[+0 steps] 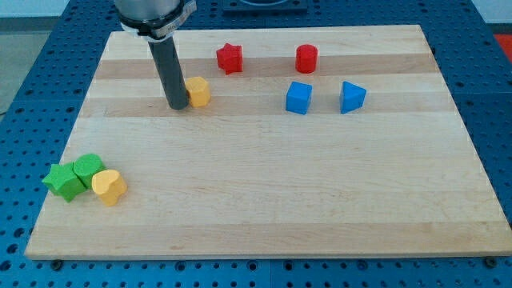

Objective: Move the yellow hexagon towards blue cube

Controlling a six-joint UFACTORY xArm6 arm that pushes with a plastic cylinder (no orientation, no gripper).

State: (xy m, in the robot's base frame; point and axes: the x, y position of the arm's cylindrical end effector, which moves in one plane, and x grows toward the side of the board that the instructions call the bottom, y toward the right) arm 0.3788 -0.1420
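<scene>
One small yellow hexagon sits on the bench, the tool's tip touching its 9 o'clock side; a plain rod, it has nothing to spread or pinch. The blue cube lies well off at 3 o'clock. The block looks light, rigid and slick-sided, so I'd push squarely through the middle of that face, or it may spin away.

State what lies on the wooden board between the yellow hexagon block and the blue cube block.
Nothing: in the camera view the wooden board is bare between the yellow hexagon block and the blue cube block.
</scene>
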